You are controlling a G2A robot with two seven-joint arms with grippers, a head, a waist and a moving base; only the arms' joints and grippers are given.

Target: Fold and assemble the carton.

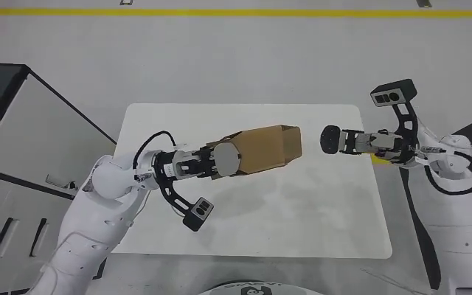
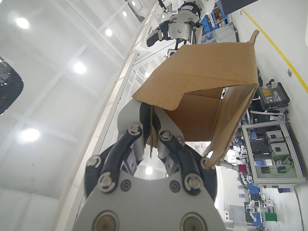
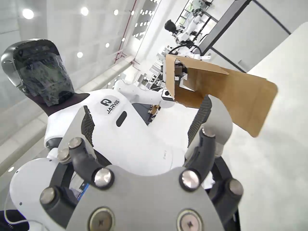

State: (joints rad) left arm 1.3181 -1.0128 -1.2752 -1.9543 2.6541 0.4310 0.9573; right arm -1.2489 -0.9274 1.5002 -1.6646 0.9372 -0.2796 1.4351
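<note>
Your left hand (image 1: 220, 159) pinches just one flap of the carton (image 1: 262, 147), held over the middle of the bench (image 1: 295, 221) — it could twist or slip if your spread right hand (image 1: 330, 139), near the right edge, pushes.

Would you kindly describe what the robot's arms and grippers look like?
The left arm and right arm have white shells. The left gripper and right gripper have grey plates, black linkages with metal pins, and grey fingers with black pads. A black cable loops by the left wrist; black cameras sit on both wrists.
</note>
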